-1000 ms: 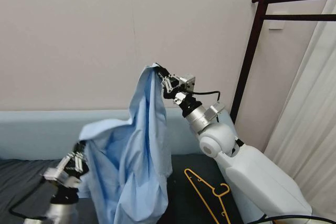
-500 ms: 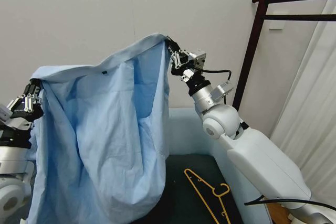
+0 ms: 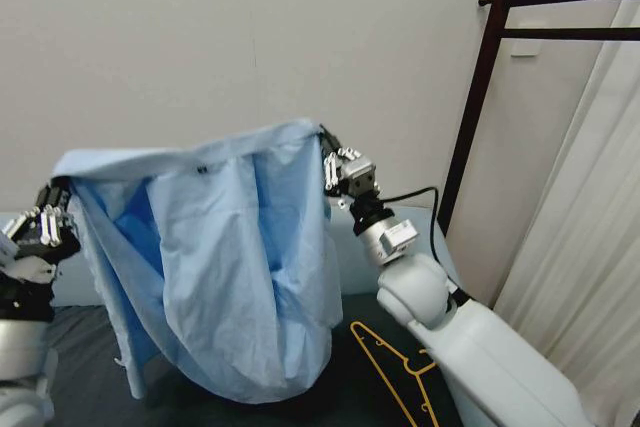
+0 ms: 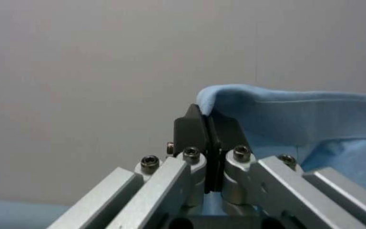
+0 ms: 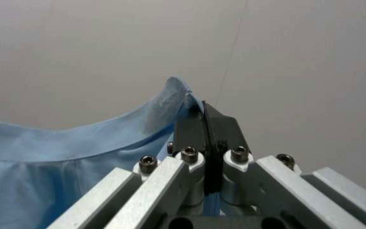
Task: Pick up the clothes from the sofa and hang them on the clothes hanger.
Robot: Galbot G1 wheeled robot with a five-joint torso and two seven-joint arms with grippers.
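Observation:
A light blue shirt (image 3: 225, 257) hangs spread out in the air between my two grippers, above the sofa. My left gripper (image 3: 58, 197) is shut on the shirt's left top corner. My right gripper (image 3: 325, 152) is shut on its right top corner. In the left wrist view the black pads (image 4: 199, 133) pinch the blue cloth (image 4: 285, 114). The right wrist view has the pads (image 5: 211, 129) clamped on the shirt's edge (image 5: 170, 102). A dark wooden clothes rack (image 3: 480, 97) stands to the right. A yellow hanger (image 3: 395, 367) lies on the sofa seat.
The sofa has a dark seat (image 3: 70, 357) and a pale blue back (image 3: 345, 247). A plain wall (image 3: 200, 37) is behind it. A white curtain (image 3: 590, 247) hangs at the far right, beside the rack.
The left arm lifted its corner of the shirt up and to the left, stretching the bunched shirt wide. Then both grippers dropped lower with the shirt still spread.

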